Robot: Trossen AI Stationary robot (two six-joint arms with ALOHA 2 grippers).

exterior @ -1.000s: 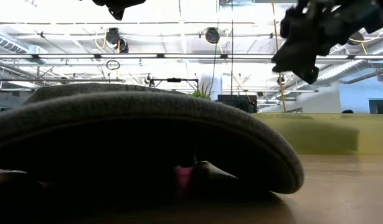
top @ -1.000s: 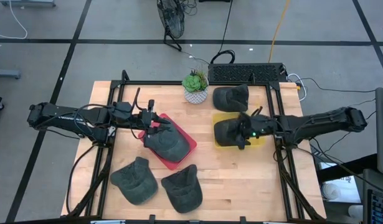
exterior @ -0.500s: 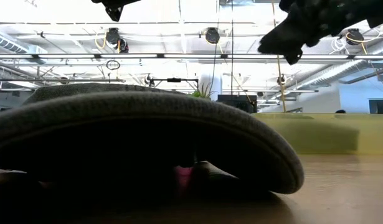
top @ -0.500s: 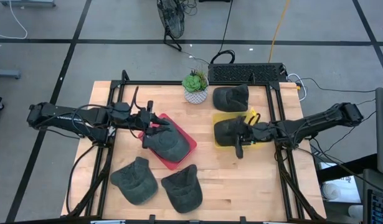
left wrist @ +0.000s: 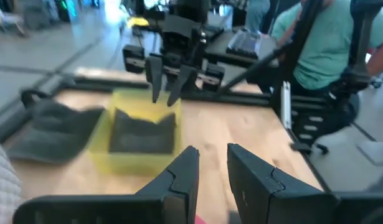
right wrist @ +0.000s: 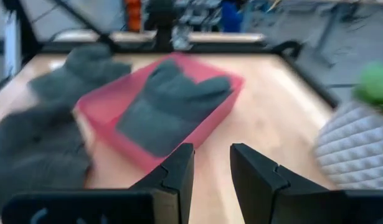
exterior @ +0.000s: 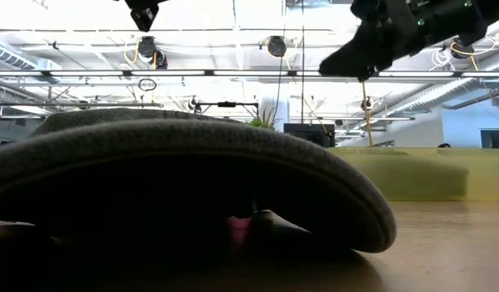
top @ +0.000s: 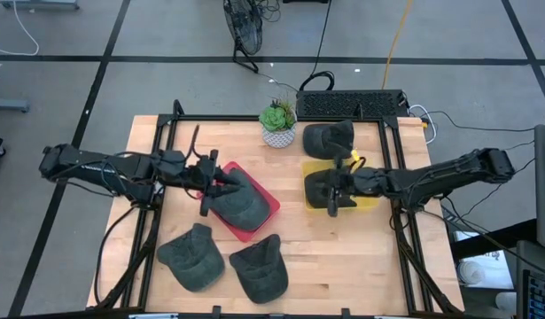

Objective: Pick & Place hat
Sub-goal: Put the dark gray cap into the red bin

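1. Right now the left pincer (top: 207,190) hangs over the near rim of the red tray (top: 268,213), its fingers (left wrist: 180,176) apart with nothing between them.
2. Just ahead of that pincer a grey hat (top: 237,202) lies in the red tray.
3. Across the bench (top: 343,257) the right pincer (top: 336,189) hovers above the yellow tray (top: 368,200), its fingers (right wrist: 174,169) spread and holding nothing.
4. Directly beneath the right pincer a second dark hat (top: 320,187) rests in the yellow tray.
5. Beside that pincer, past the yellow tray, a third hat (top: 330,137) lies on the bench near a potted succulent (top: 277,122).
6. Off to the side of the left pincer, past the red tray, two more hats (top: 191,256) (top: 260,267) sit on the bench close together.
7. Behind the right arm, the left wrist view shows a person in a green shirt (left wrist: 331,43).
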